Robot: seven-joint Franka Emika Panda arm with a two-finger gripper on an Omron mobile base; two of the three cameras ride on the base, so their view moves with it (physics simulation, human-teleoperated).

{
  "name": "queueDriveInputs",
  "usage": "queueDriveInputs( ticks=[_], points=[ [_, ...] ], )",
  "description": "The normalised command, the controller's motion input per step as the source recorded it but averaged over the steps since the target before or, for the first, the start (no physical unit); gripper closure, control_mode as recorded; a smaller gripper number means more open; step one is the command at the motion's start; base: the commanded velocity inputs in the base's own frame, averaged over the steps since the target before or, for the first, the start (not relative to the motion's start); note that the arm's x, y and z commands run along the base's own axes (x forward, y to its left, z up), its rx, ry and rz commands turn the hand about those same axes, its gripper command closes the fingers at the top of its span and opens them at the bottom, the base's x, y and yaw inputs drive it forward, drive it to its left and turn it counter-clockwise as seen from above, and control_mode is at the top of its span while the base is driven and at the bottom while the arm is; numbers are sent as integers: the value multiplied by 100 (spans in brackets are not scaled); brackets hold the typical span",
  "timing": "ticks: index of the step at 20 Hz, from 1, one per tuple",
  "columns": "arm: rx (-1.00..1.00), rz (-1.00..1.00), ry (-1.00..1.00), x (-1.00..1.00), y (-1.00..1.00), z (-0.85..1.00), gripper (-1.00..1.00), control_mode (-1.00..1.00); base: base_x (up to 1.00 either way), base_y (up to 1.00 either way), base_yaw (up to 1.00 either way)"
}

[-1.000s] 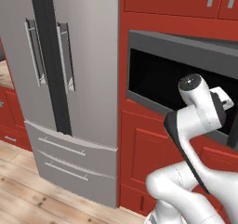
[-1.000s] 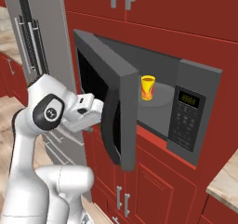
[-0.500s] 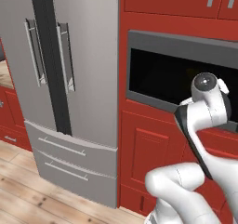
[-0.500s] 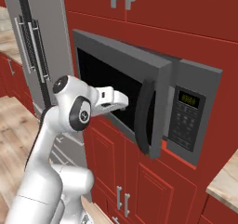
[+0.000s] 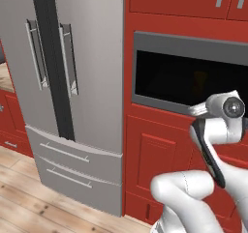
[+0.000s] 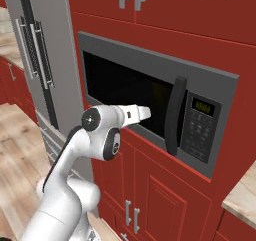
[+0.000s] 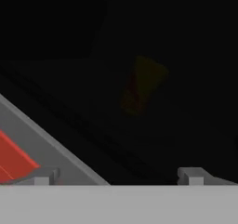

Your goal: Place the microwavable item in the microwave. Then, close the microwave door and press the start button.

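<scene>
Right base view: the microwave (image 6: 200,130) sits in red cabinets (image 6: 165,200), its door (image 6: 130,97) shut flush. The gripper (image 6: 146,113) is pressed to the black glass near the lower frame, left of the handle (image 6: 175,115). The hand view shows the fingertips (image 7: 42,177) apart with nothing between them, so the jaws are open. The cup (image 7: 142,84) shows dimly through the glass, inside the microwave. The fridge (image 5: 63,92) stands to the left.

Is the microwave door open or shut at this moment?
Shut. The microwave door lies flush with the keypad panel, and the yellow cup shows only dimly through its black glass.
</scene>
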Motion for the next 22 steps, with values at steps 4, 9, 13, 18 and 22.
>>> queueDriveInputs(
  ticks=[4,9,13,18,22],
  points=[
    [1,13,-14,-41,0,15,-100,-100,0,0,0],
    [0,0,0,-98,9,66,-100,-100,0,0,0],
    [0,0,0,-100,-6,71,-100,-100,0,0,0],
    [7,0,-7,-100,-82,-8,-100,-100,0,0,0],
    [15,1,-16,-92,-95,-69,-100,-100,0,0,0]
  ],
)
